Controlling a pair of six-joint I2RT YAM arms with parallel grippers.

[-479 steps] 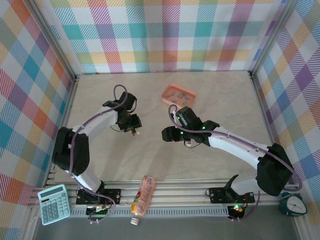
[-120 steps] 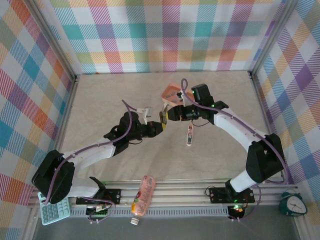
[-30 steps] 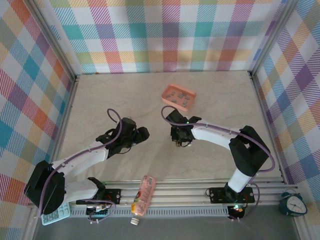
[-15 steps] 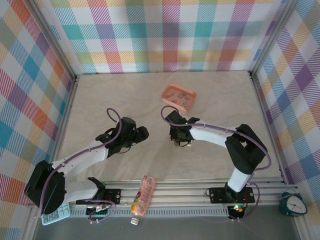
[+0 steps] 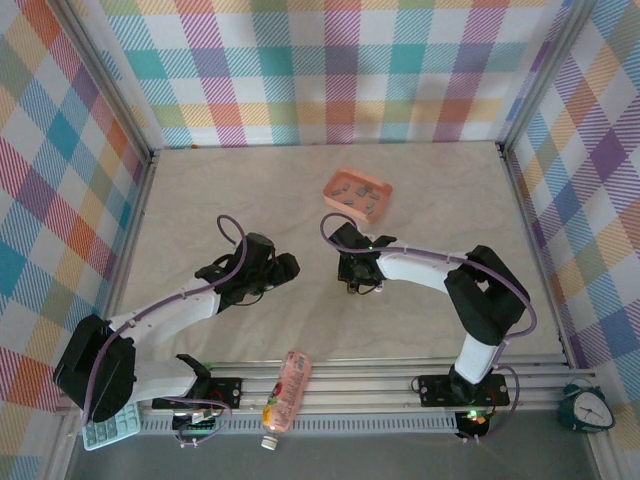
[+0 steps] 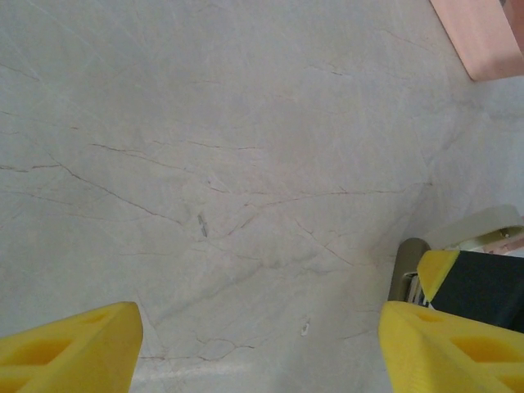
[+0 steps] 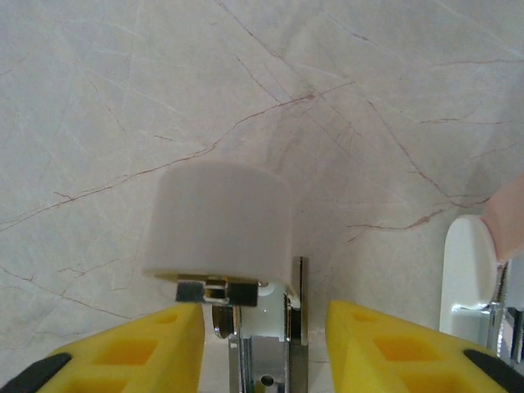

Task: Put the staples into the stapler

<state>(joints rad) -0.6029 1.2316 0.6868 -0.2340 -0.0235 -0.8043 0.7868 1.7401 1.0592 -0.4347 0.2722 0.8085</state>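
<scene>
Staples: short grey metallic strips (image 5: 352,187), lying in the shallow salmon-pink tray (image 5: 345,208).
White stapler with metal rail (image 7: 219,225): nearside of tray, between your right gripper's (image 7: 266,315) parted fingers.
Your left gripper (image 6: 258,315): nearside of tray, fingers spread wide, empty.

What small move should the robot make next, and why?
Probably the right end effector should close on the stapler between its fingers. The left one stands open and empty over bare table, the staples lie in the salmon-pink tray, and the right end effector straddles the white stapler.

Table (image 6: 246,123) marble-look, smooth matt; stapler (image 7: 221,217) white plastic, shiny metal.
</scene>
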